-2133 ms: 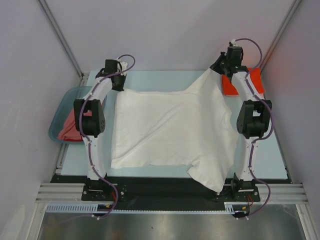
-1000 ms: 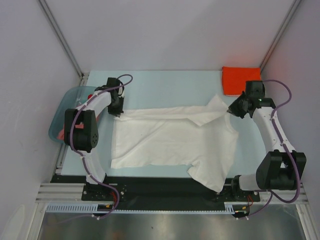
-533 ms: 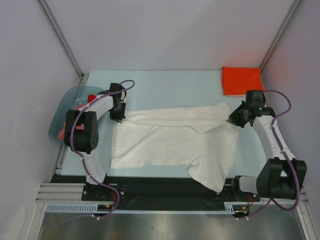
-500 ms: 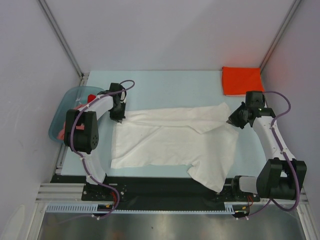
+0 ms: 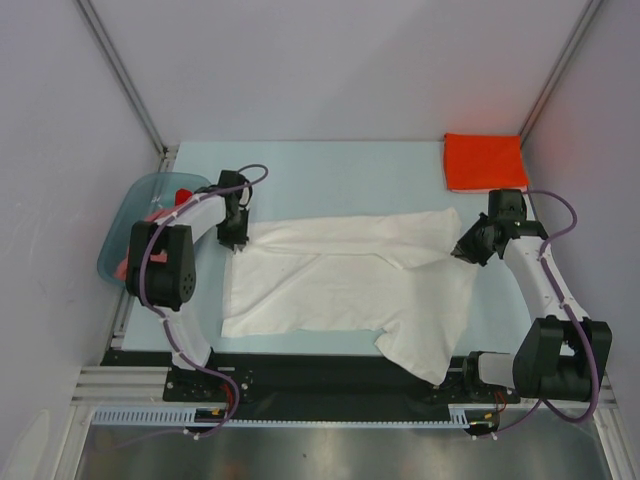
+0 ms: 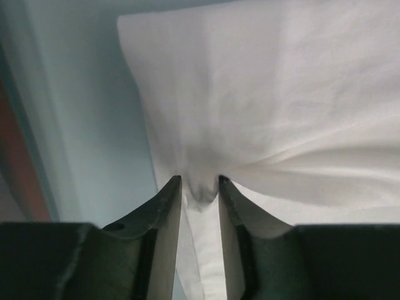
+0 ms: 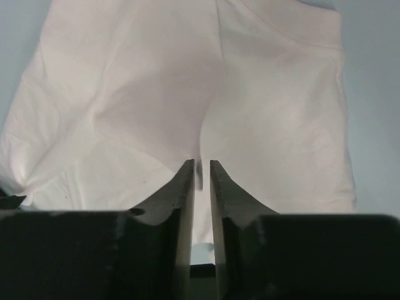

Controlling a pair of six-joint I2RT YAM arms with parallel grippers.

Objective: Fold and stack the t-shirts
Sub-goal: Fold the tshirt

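Top external: white t-shirt (image 5: 350, 285) on counter (image 5: 330, 170), far edge folded over; more folds to do. Left hand (image 6: 200, 181) parted around cloth pucker; right hand (image 7: 202, 164) barely parted, grip unclear. Orange-red t-shirt (image 5: 483, 161) folded; red t-shirts (image 5: 183, 194) wait in basin (image 5: 112, 240).

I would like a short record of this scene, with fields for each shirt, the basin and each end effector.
white t-shirt: spread on the table, far part folded over itself, one sleeve past the near edge
orange-red t-shirt: folded, at the far right corner
basin: off the table's left side, red cloth inside
left end effector: jaws slightly apart, a pucker of white cloth between the tips
right end effector: jaws narrowly apart, over the white t-shirt
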